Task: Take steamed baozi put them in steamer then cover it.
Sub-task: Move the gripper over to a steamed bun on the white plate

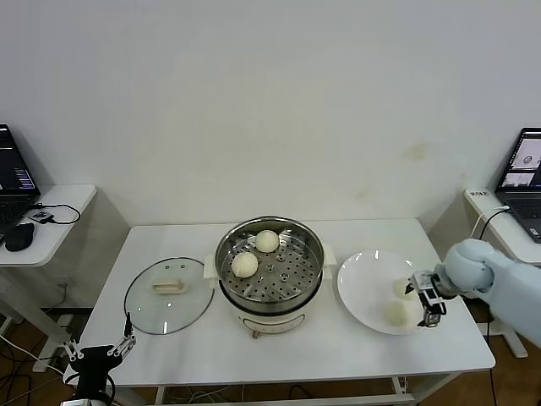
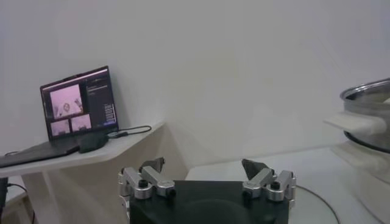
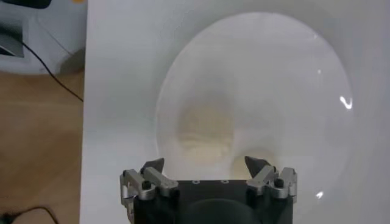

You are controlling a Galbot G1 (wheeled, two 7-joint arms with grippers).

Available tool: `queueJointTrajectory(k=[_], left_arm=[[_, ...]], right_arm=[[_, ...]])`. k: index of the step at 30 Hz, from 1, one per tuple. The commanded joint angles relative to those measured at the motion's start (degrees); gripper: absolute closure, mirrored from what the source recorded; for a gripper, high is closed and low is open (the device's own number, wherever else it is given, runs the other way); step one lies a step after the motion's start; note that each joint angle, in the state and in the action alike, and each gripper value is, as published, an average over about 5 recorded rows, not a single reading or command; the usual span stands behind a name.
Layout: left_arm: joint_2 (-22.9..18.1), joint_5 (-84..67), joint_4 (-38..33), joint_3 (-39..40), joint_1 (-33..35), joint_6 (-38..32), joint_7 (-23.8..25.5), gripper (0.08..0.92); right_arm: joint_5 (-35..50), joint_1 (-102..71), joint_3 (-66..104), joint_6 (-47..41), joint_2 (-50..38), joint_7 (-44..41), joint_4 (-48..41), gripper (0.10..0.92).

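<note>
Right hand (image 1: 429, 306) is at the right edge of the white plate (image 1: 363, 279), just above it, fingers spread wide and holding nothing. The right wrist view confirms this: hand (image 3: 205, 165) open, one baozi (image 3: 204, 131) on the plate (image 3: 292, 73) just ahead of the fingertips, between the two fingers' lines but not touched. Head view shows two baozi on the plate: one (image 1: 401, 288) near the hand, one (image 1: 395, 314) closer to the plate's front rim, both just beside the hand. The other two baozi are already in the steamer (image 1: 226, 254), sitting on the perforated tray: one (image 1: 267, 241) toward the back, one (image 1: 244, 265) at the left. Steamer is mid-table (image 1: 296, 359), uncovered. The cover (image 1: 169, 295) lies flat on the table left of the steamer, handle up, just beside the steamer's base. Left hand (image 1: 100, 350) is parked off the front-left corner of the table, fingers open and empty; its wrist view shows the open hand (image 2: 205, 166) with the steamer rim (image 2: 365, 92) off to one side. Laptops on side desks at far left (image 1: 15, 173) and far right (image 1: 526, 165).
</note>
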Motion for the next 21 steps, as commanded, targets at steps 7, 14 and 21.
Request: queueJointTrajectory(k=[7, 14, 21], left_arm=[[0.2, -0.1, 0.3, 0.0, -0.4, 0.3, 0.1, 0.177], [-0.1, -0.1, 0.4, 0.1, -0.7, 0.3, 0.0, 0.177], [0.0, -0.2, 0.4, 0.2, -0.7, 0.2, 0.0, 0.177]], right_arm=[[-1.2, -3.0, 1.6, -0.2, 5.6, 0.9, -4.8, 0.263], [-0.7, -1.8, 1.2, -0.8, 5.8, 0.9, -5.0, 0.321], [1.5, 2.6, -1.2, -1.2, 3.4, -0.2, -3.2, 0.385]])
